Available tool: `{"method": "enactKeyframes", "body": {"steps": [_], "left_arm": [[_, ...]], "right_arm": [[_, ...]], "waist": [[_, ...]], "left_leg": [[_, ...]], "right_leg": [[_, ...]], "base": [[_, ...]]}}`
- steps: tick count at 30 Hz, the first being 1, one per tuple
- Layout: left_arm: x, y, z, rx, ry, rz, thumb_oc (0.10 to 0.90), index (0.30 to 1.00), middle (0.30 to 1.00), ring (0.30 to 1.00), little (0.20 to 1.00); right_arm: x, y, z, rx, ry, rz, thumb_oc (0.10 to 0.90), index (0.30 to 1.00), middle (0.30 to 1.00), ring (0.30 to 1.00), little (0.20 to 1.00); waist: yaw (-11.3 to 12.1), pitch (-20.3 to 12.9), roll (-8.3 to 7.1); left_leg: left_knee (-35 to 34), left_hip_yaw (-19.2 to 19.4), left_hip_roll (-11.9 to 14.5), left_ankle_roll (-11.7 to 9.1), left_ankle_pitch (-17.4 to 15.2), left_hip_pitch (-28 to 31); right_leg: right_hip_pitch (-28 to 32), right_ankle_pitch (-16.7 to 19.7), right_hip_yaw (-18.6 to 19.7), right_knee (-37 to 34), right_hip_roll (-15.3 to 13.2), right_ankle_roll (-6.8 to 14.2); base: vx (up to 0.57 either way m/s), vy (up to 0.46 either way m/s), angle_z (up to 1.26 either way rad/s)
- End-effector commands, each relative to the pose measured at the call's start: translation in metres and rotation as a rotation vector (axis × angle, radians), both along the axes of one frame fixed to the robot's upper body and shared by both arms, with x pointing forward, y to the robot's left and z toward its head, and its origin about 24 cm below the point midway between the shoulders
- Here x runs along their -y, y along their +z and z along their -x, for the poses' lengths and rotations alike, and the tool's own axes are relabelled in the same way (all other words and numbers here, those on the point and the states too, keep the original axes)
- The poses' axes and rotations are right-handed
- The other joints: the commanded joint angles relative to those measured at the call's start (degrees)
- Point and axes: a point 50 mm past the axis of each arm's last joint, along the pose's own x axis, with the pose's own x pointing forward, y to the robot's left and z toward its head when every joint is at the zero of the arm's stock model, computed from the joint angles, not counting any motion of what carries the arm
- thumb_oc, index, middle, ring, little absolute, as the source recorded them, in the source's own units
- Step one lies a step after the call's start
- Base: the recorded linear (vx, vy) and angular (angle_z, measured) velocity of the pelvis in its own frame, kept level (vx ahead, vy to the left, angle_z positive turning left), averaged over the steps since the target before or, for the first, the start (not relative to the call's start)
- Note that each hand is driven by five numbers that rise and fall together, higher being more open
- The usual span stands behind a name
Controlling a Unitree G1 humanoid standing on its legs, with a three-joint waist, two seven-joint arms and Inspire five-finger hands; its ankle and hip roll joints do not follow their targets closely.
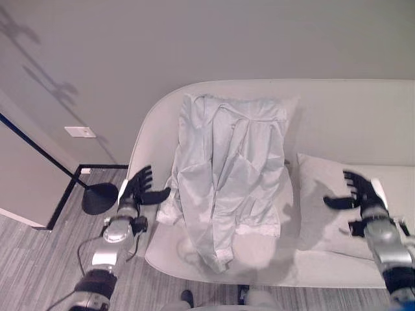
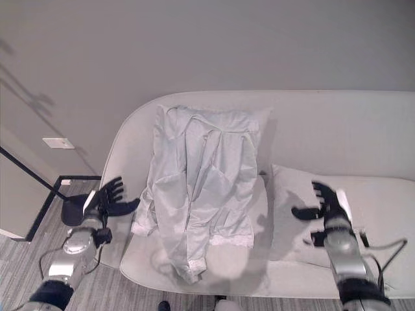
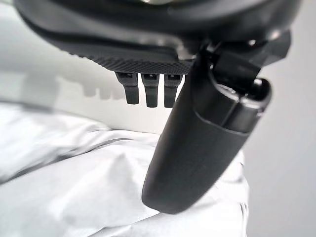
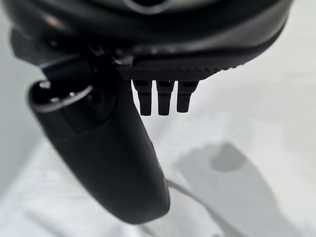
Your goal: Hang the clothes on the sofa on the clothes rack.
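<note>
Left eye view, garment: pale shirt (image 1: 227, 175) draped down the sofa (image 1: 337, 116) backrest onto the seat, near the sofa's left end.
Long axis: backrest top to seat's front edge.
Nearer hand: left hand (image 1: 139, 188), just beside the shirt's left edge, fingers spread, empty.
Right hand (image 1: 360, 191): fingers apart, empty, above the cushion (image 1: 318, 214), well apart from the shirt.
Look: wrinkled, hem bunched low.
</note>
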Motion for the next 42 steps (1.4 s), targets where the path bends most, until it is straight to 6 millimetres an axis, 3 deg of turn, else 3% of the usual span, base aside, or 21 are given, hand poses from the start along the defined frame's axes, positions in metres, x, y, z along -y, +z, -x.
{"method": "enactKeyframes", "body": {"steps": [1, 2, 4, 7, 9, 11, 18, 19, 20, 27, 32, 37, 41, 42], "left_arm": [[0.008, 0.056, -0.021, 0.269, -0.049, -0.043, 0.800, 0.900, 0.900, 0.900, 0.900], [0.008, 0.056, -0.021, 0.270, -0.048, -0.042, 0.800, 0.900, 0.900, 0.900, 0.900], [0.021, 0.065, -0.024, 0.310, -0.082, -0.023, 0.800, 0.900, 0.900, 0.900, 0.900], [0.030, 0.071, -0.023, 0.339, -0.109, 0.001, 0.800, 0.900, 0.900, 0.900, 0.900], [0.030, 0.074, -0.023, 0.353, -0.109, 0.006, 0.800, 0.900, 0.900, 0.900, 0.900], [0.035, 0.075, -0.013, 0.371, -0.135, 0.044, 0.800, 0.900, 0.900, 0.900, 0.900], [0.034, 0.069, -0.004, 0.364, -0.130, 0.056, 0.800, 0.900, 0.900, 0.900, 0.900], [0.033, 0.069, -0.002, 0.368, -0.122, 0.058, 0.800, 0.900, 0.900, 0.900, 0.900], [0.033, 0.069, -0.002, 0.367, -0.117, 0.062, 0.800, 0.900, 0.900, 0.900, 0.900], [0.027, 0.082, -0.005, 0.426, -0.063, 0.036, 0.800, 0.900, 0.900, 0.900, 0.900], [0.020, 0.123, -0.016, 0.571, -0.026, -0.079, 0.800, 0.900, 0.900, 0.900, 0.900], [0.026, 0.151, -0.026, 0.653, -0.058, -0.184, 0.800, 0.900, 0.900, 0.900, 0.900], [0.036, 0.192, -0.046, 0.735, -0.088, -0.391, 0.800, 0.900, 0.900, 0.900, 0.900], [0.041, 0.211, -0.056, 0.762, -0.084, -0.460, 0.800, 0.900, 0.900, 0.900, 0.900]], "right_arm": [[-0.025, 0.054, -0.025, 0.266, 0.103, 0.004, 0.800, 0.900, 0.900, 0.900, 0.900], [-0.025, 0.054, -0.026, 0.267, 0.104, 0.005, 0.800, 0.900, 0.900, 0.900, 0.900], [-0.047, 0.080, -0.042, 0.351, 0.169, 0.003, 0.800, 0.900, 0.900, 0.900, 0.900], [-0.055, 0.102, -0.056, 0.402, 0.169, -0.001, 0.800, 0.900, 0.900, 0.900, 0.900], [-0.054, 0.109, -0.060, 0.413, 0.155, 0.000, 0.800, 0.900, 0.900, 0.900, 0.900], [-0.046, 0.126, -0.072, 0.432, 0.072, -0.054, 0.800, 0.900, 0.900, 0.900, 0.900], [-0.030, 0.149, -0.071, 0.474, -0.036, 0.044, 0.800, 0.900, 0.900, 0.900, 0.900], [-0.028, 0.149, -0.069, 0.477, -0.051, 0.059, 0.692, 0.738, 0.738, 0.738, 0.738], [-0.026, 0.148, -0.068, 0.475, -0.067, 0.073, 0.400, 0.300, 0.300, 0.300, 0.300], [-0.023, 0.125, -0.050, 0.526, -0.102, 0.081, 0.400, 0.300, 0.300, 0.300, 0.300], [-0.033, 0.094, -0.028, 0.557, -0.041, 0.010, 0.400, 0.300, 0.300, 0.300, 0.300], [-0.040, 0.082, -0.019, 0.546, 0.015, -0.024, 0.400, 0.300, 0.300, 0.300, 0.300], [-0.054, 0.075, -0.018, 0.536, 0.090, -0.068, 0.400, 0.300, 0.300, 0.300, 0.300], [-0.059, 0.075, -0.020, 0.534, 0.110, -0.070, 0.400, 0.300, 0.300, 0.300, 0.300]], "waist": [[2.0, 1.0, -2.97], [1.9, 1.0, -2.95], [2.7, 2.4, -2.72], [3.4, 3.5, -2.48], [3.6, 3.7, -2.36], [5.7, 4.8, -1.91], [6.8, 5.3, -1.01], [6.8, 5.4, -0.86], [6.8, 5.4, -0.73], [5.5, 6.0, -0.54], [2.7, 5.9, -1.13], [1.0, 5.5, -1.48], [-1.2, 5.3, -1.50], [-2.2, 5.3, -1.40]], "left_leg": [[0.5, 0.5, -2.0, 0.1, -2.5, -1.6], [0.5, 0.5, -2.0, 0.1, -2.5, -1.7], [0.5, -0.3, -2.1, -0.1, -1.6, -4.0], [0.5, -1.1, -2.1, -0.2, -0.7, -6.4], [0.5, -1.4, -2.3, -0.2, -0.5, -7.3], [0.5, -2.5, -2.6, -0.6, 1.0, -10.8], [0.5, -3.6, -3.0, -0.9, 2.1, -14.0], [0.5, -3.8, -3.1, -1.0, 2.2, -14.3], [0.5, -3.9, -3.1, -1.0, 2.2, -14.4], [0.5, -4.2, -3.4, -0.7, 1.6, -14.6], [0.5, -3.3, -3.3, -0.4, 0.8, -14.5], [0.5, -2.6, -3.1, -0.2, 0.3, -14.3], [0.5, -1.6, -2.8, -0.2, 0.3, -14.8], [0.5, -1.3, -2.7, -0.2, 0.4, -15.1]], "right_leg": [[6.1, -6.1, -1.0, 0.6, -4.2, 4.5], [6.0, -6.1, -1.1, 0.6, -4.2, 4.5], [4.1, -5.8, -1.1, 0.6, -4.1, 4.4], [2.0, -5.3, -1.5, 0.6, -4.1, 4.1], [1.0, -5.1, -1.5, 0.6, -4.0, 4.1], [-1.9, -4.5, -2.0, 0.6, -4.1, 3.8], [-4.2, -4.3, -2.8, 0.6, -4.6, 3.6], [-4.3, -4.3, -2.9, 0.6, -4.6, 3.6], [-4.4, -4.4, -3.0, 0.6, -4.7, 3.6], [-4.8, -4.6, -2.6, 0.6, -4.8, 3.6], [-5.6, -4.5, -1.4, 0.6, -4.7, 3.6], [-6.1, -4.4, -0.5, 0.6, -4.5, 3.7], [-7.4, -4.0, 0.7, 0.6, -4.3, 3.8], [-7.9, -3.8, 1.1, 0.6, -4.2, 3.9]], "base": [[-0.07, -0.025, 0.15], [-0.07, -0.019, 0.11], [-0.12, -0.033, 0.14], [-0.11, -0.029, 0.11], [-0.09, -0.012, 0.27], [-0.11, -0.012, 0.20], [-0.01, 0.017, 0.12], [0.02, 0.021, 0.05], [0.02, 0.021, 0.08], [0.03, 0.007, 0.04], [0.01, -0.007, -0.01], [0.01, -0.013, -0.05], [-0.01, -0.006, -0.17], [-0.03, -0.005, -0.22]]}}
